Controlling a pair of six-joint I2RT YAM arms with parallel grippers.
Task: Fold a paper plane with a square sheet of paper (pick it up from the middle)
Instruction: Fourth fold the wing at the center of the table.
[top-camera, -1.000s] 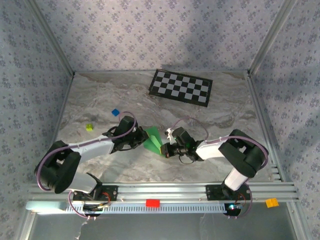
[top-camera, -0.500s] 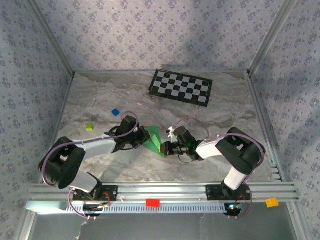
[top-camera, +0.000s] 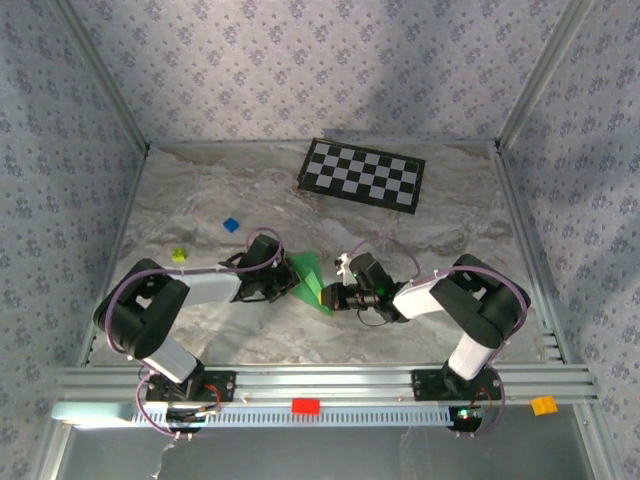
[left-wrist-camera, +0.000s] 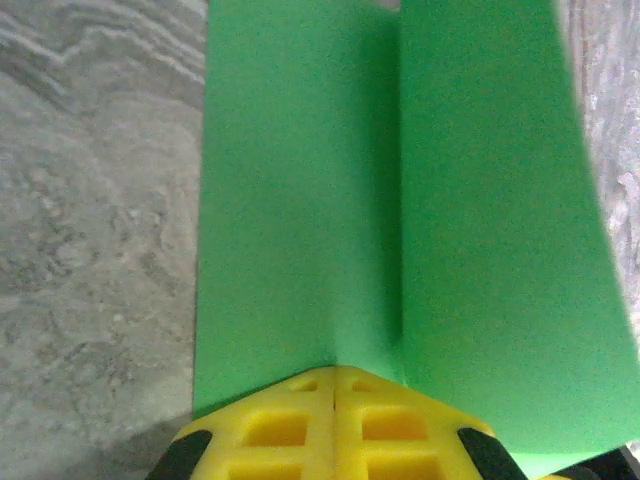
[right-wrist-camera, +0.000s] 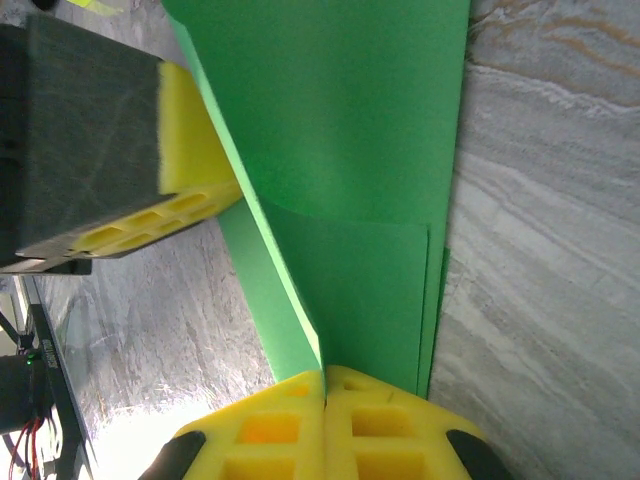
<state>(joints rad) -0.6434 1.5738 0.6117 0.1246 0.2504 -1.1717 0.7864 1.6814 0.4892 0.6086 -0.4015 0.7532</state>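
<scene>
The bright green sheet of paper (top-camera: 308, 276) lies mid-table, folded into a pointed wedge like a paper plane, with a crease down its middle. My left gripper (top-camera: 291, 283) is shut on its left side. In the left wrist view the yellow fingertips (left-wrist-camera: 300, 400) meet at the crease of the paper (left-wrist-camera: 300, 200). My right gripper (top-camera: 328, 296) is shut on the near right end. In the right wrist view an upright flap of the paper (right-wrist-camera: 350, 150) is pinched between the pads (right-wrist-camera: 375, 410), and the left gripper's yellow finger (right-wrist-camera: 190, 150) presses the flap's far side.
A black-and-white checkerboard (top-camera: 362, 173) lies at the back. A tiny blue block (top-camera: 231, 225) and a yellow-green block (top-camera: 179, 255) sit behind the left arm. A red block (top-camera: 305, 406) and an orange block (top-camera: 543, 405) rest at the near rail. Patterned walls enclose the table.
The left arm's elbow has swung right and forward while its gripper closed the last bit on the paper. The right arm and the paper have barely moved.
</scene>
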